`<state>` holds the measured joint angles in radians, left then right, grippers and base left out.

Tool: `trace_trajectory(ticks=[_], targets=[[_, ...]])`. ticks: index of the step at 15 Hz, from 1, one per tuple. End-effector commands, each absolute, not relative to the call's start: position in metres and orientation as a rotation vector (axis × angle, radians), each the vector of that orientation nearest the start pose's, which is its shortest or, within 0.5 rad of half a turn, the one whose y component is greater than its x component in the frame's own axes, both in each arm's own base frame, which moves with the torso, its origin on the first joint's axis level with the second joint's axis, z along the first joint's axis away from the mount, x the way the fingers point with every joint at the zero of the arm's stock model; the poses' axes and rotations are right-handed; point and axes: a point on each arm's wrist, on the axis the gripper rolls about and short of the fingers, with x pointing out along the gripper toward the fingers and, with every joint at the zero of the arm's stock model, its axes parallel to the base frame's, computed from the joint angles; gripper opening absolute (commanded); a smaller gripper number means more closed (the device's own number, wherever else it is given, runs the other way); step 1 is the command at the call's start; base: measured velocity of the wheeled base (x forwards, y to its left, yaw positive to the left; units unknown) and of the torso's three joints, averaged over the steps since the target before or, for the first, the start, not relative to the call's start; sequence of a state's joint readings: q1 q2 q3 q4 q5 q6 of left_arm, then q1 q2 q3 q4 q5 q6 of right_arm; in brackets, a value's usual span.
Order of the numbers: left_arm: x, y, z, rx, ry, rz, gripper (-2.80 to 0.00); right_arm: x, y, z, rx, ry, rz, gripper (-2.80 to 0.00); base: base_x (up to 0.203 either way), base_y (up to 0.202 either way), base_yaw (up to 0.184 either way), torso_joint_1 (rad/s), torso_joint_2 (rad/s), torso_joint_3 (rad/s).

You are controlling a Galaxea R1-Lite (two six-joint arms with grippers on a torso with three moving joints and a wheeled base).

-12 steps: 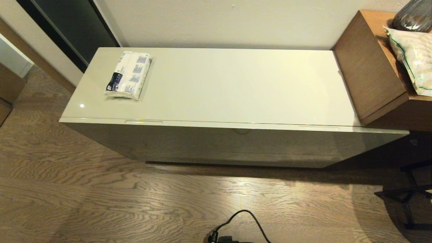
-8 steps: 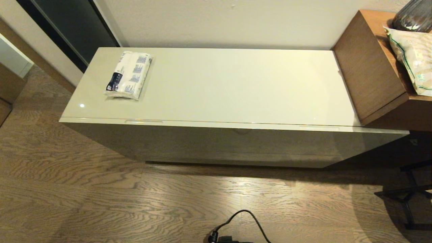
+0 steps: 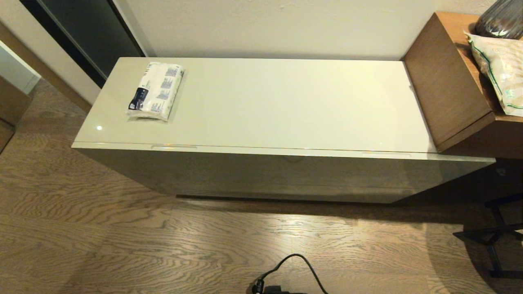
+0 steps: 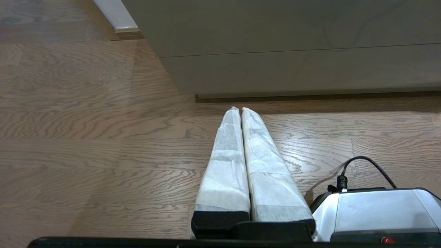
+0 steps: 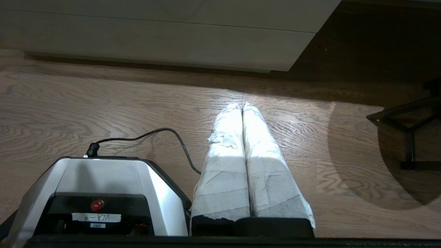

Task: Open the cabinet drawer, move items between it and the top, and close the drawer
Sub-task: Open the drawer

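Observation:
The white tissue pack [image 3: 155,90] with blue print and a navy label lies on the far left of the glossy cream top [image 3: 278,106]. The wide beige-grey drawer front [image 3: 286,171] below it is closed, with two slim slots along its upper edge. Neither arm shows in the head view. My left gripper [image 4: 240,109] is shut and empty, low above the floor before the cabinet's front [image 4: 293,44]. My right gripper [image 5: 242,105] is likewise shut with nothing in it, hanging over the floor in front of the cabinet [image 5: 172,34].
A brown wooden desk [image 3: 457,81] abuts the cabinet's right end, carrying a bagged item [image 3: 498,73] and a dark vase [image 3: 502,18]. A black metal frame [image 3: 494,237] stands on the floor at the right. My base and its black cable [image 3: 294,269] sit in front.

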<state>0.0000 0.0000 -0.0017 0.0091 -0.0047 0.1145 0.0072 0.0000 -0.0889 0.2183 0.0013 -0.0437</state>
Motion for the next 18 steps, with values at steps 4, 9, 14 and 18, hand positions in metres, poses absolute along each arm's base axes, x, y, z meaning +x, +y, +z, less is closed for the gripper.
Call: trace_trajectory(ticks=[4, 9, 14, 18], targets=[[-0.028, 0.0, 0.095, 0.115, -0.05, -0.002, -2.8, -0.031, 0.0, 0.077, -0.045, 0.13, 0.012, -2.8, 0.0, 0.0, 0.0, 0.0, 0.0, 0.0], [-0.015, 0.0, 0.241, -0.147, 0.032, 0.035, -2.8, -0.031, 0.0, 0.077, -0.045, 0.13, 0.012, -2.8, 0.0, 0.0, 0.0, 0.0, 0.0, 0.0], [0.096, 0.0, 0.282, -0.215, 0.475, 0.02, -2.8, -0.031, 0.0, 0.077, -0.045, 0.13, 0.012, -2.8, 0.0, 0.0, 0.0, 0.0, 0.0, 0.0], [0.214, -0.008, 0.279, -0.218, 0.571, -0.053, -2.8, -0.031, 0.0, 0.077, -0.045, 0.13, 0.012, -2.8, 0.0, 0.0, 0.0, 0.0, 0.0, 0.0]])
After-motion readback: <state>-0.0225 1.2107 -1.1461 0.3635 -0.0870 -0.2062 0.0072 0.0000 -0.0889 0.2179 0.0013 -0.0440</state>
